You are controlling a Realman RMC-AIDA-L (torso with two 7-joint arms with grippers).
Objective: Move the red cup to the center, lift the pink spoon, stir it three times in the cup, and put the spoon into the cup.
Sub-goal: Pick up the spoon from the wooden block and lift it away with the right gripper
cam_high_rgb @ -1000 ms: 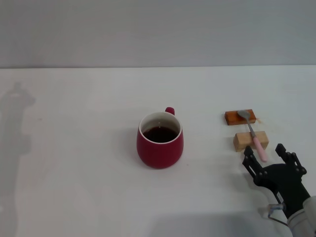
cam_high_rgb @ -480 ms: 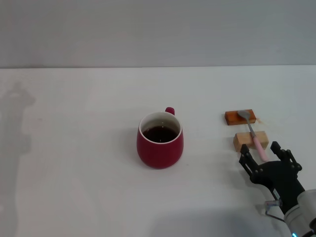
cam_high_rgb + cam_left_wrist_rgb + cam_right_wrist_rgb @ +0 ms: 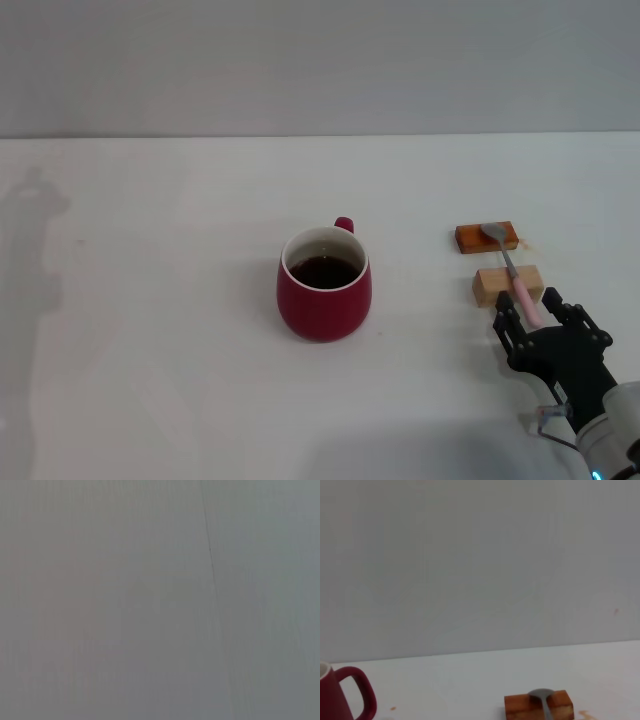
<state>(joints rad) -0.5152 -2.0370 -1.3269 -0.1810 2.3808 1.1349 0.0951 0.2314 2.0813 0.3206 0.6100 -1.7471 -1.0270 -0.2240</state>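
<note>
Desk: white desk (image 3: pixel 160 330), plain grey wall behind.
Red cup: red cup (image 3: pixel 324 283) upright near the desk middle, dark liquid inside, handle on the far side; its handle edge also shows in the right wrist view (image 3: pixel 350 692).
Pink spoon: pink spoon (image 3: pixel 513 276) right of the cup, well apart from it, lying across two blocks, handle pointing near.
Blocks: orange-brown block (image 3: pixel 486 238) under the metal bowl end, far one; tan block (image 3: pixel 507 285) under the neck and handle, near one.
Right end effector: right end effector (image 3: pixel 547 318) at near right, fingers apart, straddling the spoon's pink handle tip just near the tan block; contact cannot be told.
Left end effector: not seen; left wrist view shows only grey.
</note>
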